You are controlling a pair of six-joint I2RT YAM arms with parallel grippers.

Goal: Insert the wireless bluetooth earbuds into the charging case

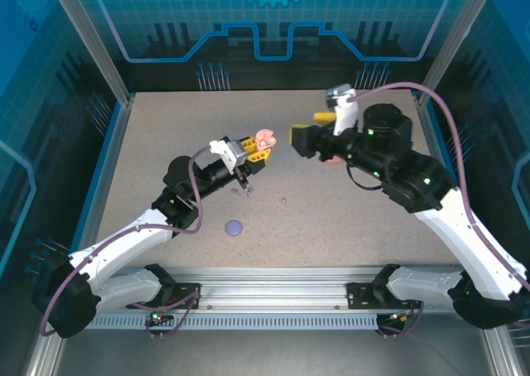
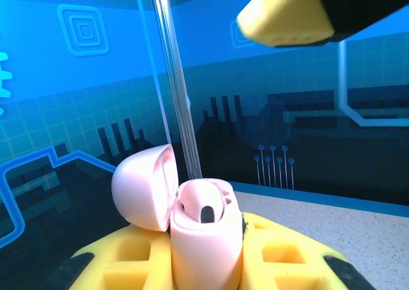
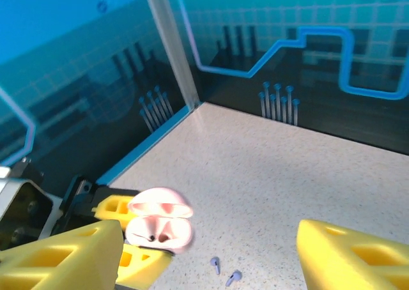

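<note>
An open pale pink charging case (image 1: pixel 264 137) is held off the table with my left gripper (image 1: pixel 258 147) shut on its base. In the left wrist view its lid (image 2: pixel 142 186) hangs open to the left, and a pale pink earbud (image 2: pixel 206 207) sits in the case body (image 2: pixel 206 251). My right gripper (image 1: pixel 308 126) hovers open just right of the case, nothing between its yellow fingers (image 3: pixel 64 258). From the right wrist view the case (image 3: pixel 160 223) faces me, and two purple earbuds (image 3: pixel 223 271) lie on the table below it (image 1: pixel 242 191).
A round purple case (image 1: pixel 234 227) lies on the table in front of the left arm. A coral-orange object (image 1: pixel 332 159) peeks out under the right arm. Blue glass walls and metal posts (image 3: pixel 169 41) enclose the speckled table (image 1: pixel 331 219).
</note>
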